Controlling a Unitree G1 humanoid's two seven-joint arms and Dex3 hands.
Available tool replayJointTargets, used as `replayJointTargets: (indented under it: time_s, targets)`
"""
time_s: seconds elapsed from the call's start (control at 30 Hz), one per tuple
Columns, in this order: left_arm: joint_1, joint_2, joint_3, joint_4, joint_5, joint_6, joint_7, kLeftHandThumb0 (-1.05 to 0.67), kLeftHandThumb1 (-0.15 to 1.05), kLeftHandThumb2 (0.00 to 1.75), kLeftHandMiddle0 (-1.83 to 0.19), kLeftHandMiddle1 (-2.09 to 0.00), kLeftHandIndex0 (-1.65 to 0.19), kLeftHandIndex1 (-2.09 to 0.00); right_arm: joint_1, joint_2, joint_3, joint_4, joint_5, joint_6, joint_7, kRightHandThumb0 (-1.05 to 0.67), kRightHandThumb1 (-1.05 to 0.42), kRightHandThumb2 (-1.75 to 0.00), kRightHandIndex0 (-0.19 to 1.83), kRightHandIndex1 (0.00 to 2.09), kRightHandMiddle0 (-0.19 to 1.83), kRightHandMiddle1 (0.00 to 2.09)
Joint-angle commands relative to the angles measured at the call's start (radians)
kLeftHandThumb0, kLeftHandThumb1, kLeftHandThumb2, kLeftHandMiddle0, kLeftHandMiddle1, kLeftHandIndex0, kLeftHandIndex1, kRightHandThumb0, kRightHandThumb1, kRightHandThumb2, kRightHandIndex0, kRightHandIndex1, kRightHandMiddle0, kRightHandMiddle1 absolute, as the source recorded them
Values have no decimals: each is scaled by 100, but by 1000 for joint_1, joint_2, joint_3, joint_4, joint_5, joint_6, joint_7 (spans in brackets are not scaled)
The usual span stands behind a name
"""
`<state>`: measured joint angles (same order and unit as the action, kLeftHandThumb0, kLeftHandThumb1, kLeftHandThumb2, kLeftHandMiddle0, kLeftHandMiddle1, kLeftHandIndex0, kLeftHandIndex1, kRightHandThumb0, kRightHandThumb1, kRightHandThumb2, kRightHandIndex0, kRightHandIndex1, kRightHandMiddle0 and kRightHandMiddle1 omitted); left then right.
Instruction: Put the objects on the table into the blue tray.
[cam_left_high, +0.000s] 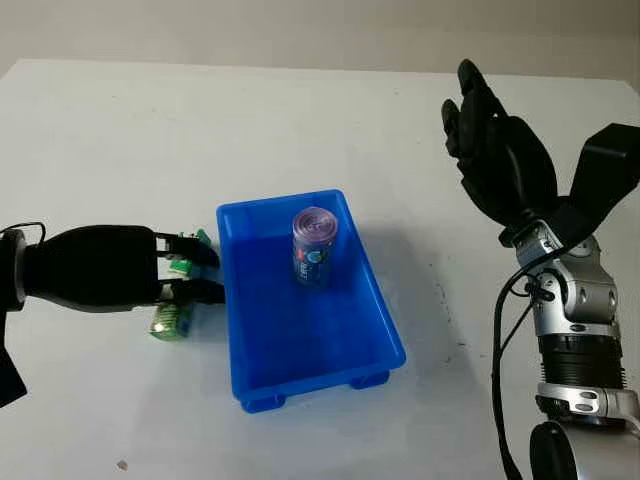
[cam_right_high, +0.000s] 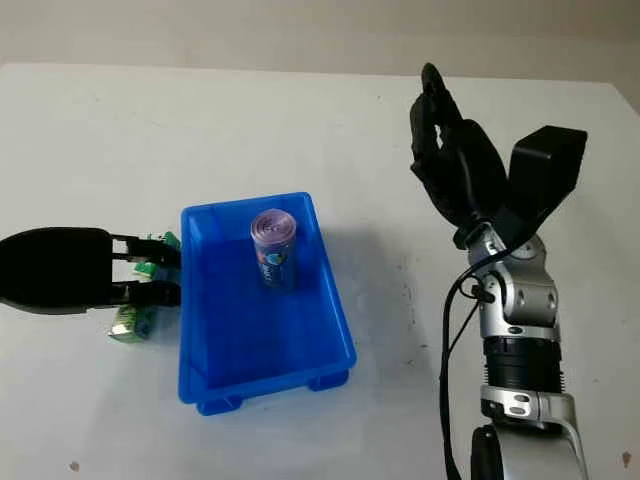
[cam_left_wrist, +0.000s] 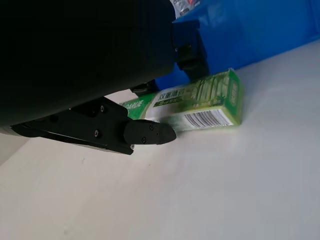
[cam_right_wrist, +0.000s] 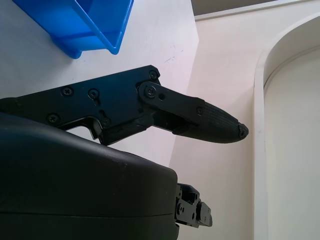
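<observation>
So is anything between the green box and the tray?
Only the tray's own near wall. The left hand is at the green box beside it; the can inside leaves room.

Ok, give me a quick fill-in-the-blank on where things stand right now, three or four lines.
1. The can stands upright inside the ____ tray.
2. The green box lies on the table just outside the tray, at the ____ hand.
3. The right hand is raised above the table and holds ____.
4. Things already in the tray: ____.

Missing words: blue; left; nothing; one
</observation>
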<state>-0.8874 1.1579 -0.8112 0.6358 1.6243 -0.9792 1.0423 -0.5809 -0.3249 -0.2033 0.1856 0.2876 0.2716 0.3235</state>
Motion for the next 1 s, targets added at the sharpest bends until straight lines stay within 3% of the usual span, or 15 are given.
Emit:
replayJointTargets:
  time_s: [0.0,0.1,0.27,0.47,0.63,0.77,0.97]
  targets:
    - [6,-6,-36,28,22,16,8,-13,104,12,-31,-116,-13,-133,1,0,-11,-17,14,2,4,-67,-105,-72,-19,0,-19,0]
    - [2,-12,-53,40,36,44,31,-8,102,8,-37,-128,-18,-137,-2,0,-11,-12,13,-1,1,-67,-105,-72,-19,0,-19,0]
    - [10,-22,-60,71,13,65,44,-8,102,6,-44,-170,-21,-154,-5,0,-12,-12,13,2,-4,-67,-105,-73,-19,0,-19,0]
    - [31,-15,-32,66,-63,73,-53,-6,103,6,-50,-199,-20,-183,-8,-2,-9,-5,10,-3,-2,-67,-105,-73,-19,0,-19,0]
    - [47,-3,7,41,-133,80,-159,-5,104,6,-51,-209,-25,-208,-9,-4,-9,-2,10,-4,2,-67,-105,-73,-19,0,-19,0]
    - [60,6,47,22,-194,70,-232,-3,103,6,-46,-207,-26,-209,-10,-4,-9,0,11,-1,3,-67,-105,-73,-19,0,-19,0]
    - [73,28,77,-22,-178,108,-262,-3,105,10,-65,-209,-45,-209,-10,1,-9,4,13,-3,5,-67,-105,-72,-19,0,-19,0]
